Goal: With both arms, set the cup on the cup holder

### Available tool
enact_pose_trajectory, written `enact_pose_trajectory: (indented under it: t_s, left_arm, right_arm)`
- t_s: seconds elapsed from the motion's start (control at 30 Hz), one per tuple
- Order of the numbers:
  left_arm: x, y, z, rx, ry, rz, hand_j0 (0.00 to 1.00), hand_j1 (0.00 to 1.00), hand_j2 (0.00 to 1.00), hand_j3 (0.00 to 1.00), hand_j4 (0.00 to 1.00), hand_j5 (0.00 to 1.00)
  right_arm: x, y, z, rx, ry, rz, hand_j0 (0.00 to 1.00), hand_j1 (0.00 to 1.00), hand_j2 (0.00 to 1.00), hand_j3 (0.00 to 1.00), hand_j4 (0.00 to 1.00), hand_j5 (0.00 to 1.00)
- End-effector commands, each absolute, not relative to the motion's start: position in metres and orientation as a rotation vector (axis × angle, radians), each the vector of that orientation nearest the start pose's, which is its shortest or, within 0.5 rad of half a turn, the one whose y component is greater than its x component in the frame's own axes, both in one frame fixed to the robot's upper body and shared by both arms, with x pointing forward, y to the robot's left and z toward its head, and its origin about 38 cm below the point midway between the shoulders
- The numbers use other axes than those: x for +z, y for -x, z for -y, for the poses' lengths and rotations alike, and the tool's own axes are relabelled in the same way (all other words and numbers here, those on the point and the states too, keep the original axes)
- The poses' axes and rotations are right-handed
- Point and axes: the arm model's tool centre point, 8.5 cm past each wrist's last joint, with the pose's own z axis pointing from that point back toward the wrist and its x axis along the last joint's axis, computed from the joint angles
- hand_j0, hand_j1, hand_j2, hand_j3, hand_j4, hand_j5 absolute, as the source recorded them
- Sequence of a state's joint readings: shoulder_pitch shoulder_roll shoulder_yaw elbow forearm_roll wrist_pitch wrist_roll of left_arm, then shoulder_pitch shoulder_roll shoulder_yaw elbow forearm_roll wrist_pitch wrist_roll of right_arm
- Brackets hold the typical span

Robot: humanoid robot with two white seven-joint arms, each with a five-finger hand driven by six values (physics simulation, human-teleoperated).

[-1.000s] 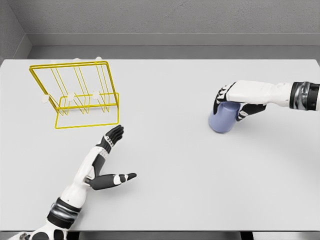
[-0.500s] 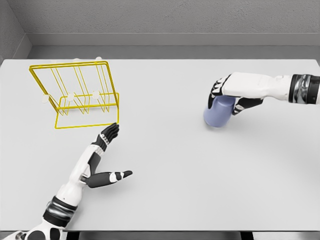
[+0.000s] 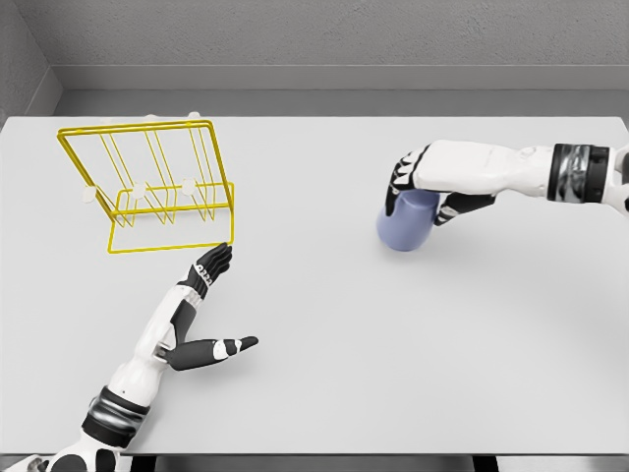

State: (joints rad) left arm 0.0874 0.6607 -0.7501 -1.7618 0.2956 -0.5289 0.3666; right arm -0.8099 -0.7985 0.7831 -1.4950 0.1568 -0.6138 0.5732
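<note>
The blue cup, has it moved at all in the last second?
Yes. The blue cup, gripped by the right hand, has shifted left across the table, closer to the yellow wire cup holder, which has stayed put.

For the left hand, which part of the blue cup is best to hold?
Probably the lower wall of the cup, approached from its left: the right hand already covers its top and right, and the left hand waits open on that side.

No readable text, labels, brands, numbers or signs on anything.
</note>
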Motion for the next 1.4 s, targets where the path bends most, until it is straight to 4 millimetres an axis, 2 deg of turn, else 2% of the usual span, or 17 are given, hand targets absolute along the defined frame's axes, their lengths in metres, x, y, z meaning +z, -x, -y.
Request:
enact_pose_trajectory:
  t_s: [0.0, 0.63, 1.2, 1.37]
  left_arm:
    - [0.065, -0.252, -0.219, -0.424, 0.296, 1.756, 1.0, 1.0, 1.0, 1.0, 1.0, 1.0]
    - [0.065, -0.252, -0.219, -0.424, 0.295, 1.755, 1.0, 1.0, 1.0, 1.0, 1.0, 1.0]
    - [0.064, -0.251, -0.22, -0.419, 0.295, 1.751, 1.0, 1.0, 1.0, 1.0, 1.0, 1.0]
    - [0.063, -0.25, -0.221, -0.414, 0.29, 1.747, 1.0, 1.0, 1.0, 1.0, 1.0, 1.0]
  right_arm:
    - [0.254, -0.434, 0.243, -2.881, -0.214, -2.166, 0.55, 0.55, 0.55, 0.55, 0.55, 0.55]
    - [0.26, -0.432, 0.208, -2.786, -0.129, -2.187, 0.55, 0.55, 0.55, 0.55, 0.55, 0.55]
    - [0.261, -0.434, 0.188, -2.745, -0.093, -2.193, 0.55, 0.55, 0.55, 0.55, 0.55, 0.55]
    - [0.258, -0.433, 0.175, -2.741, -0.046, -2.176, 0.55, 0.55, 0.55, 0.55, 0.55, 0.55]
